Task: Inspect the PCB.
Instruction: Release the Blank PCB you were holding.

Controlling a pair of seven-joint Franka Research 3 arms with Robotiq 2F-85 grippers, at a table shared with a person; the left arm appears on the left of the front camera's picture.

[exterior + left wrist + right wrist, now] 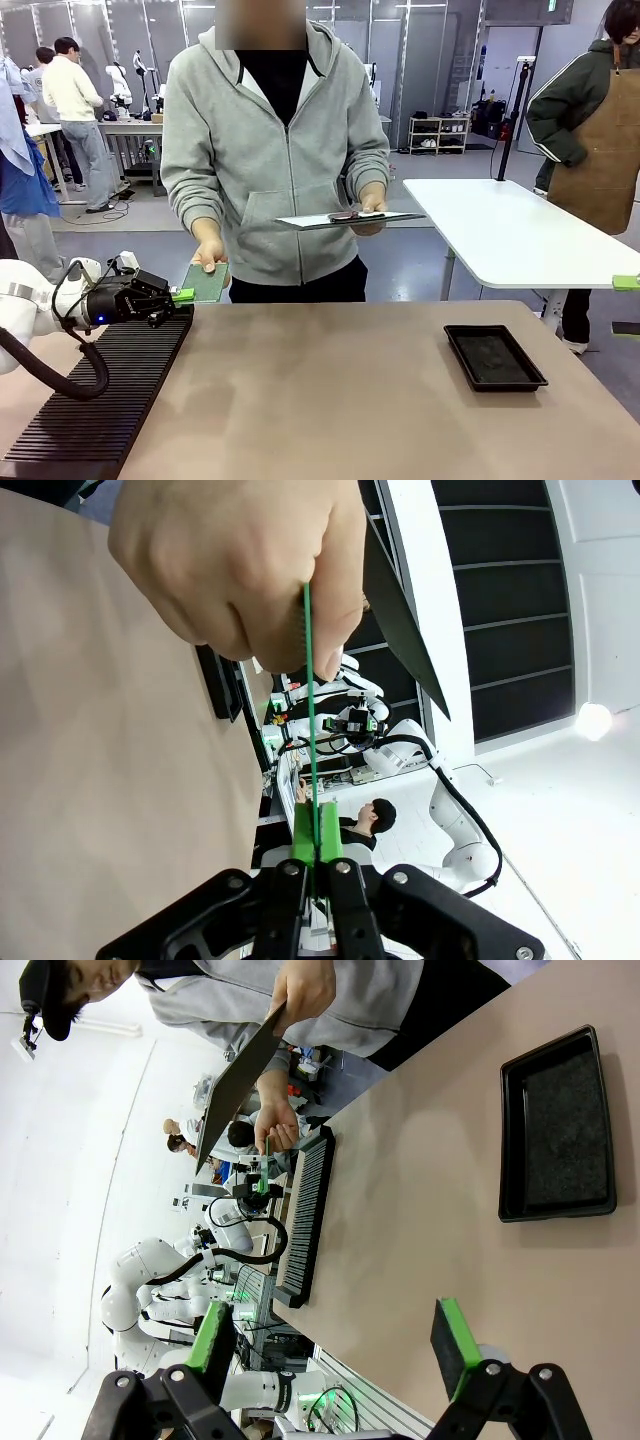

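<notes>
The PCB (206, 283) hangs at the far left edge of the table (330, 390), its near end clamped in the left gripper (183, 295) and its far end pinched by the person's hand (210, 256), while the right gripper (335, 1345) hovers wide open, well apart.

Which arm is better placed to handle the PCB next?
Left, probably: the left tool is shut on the PCB, which the person's hand also holds. The right tool hangs open, far off.
</notes>
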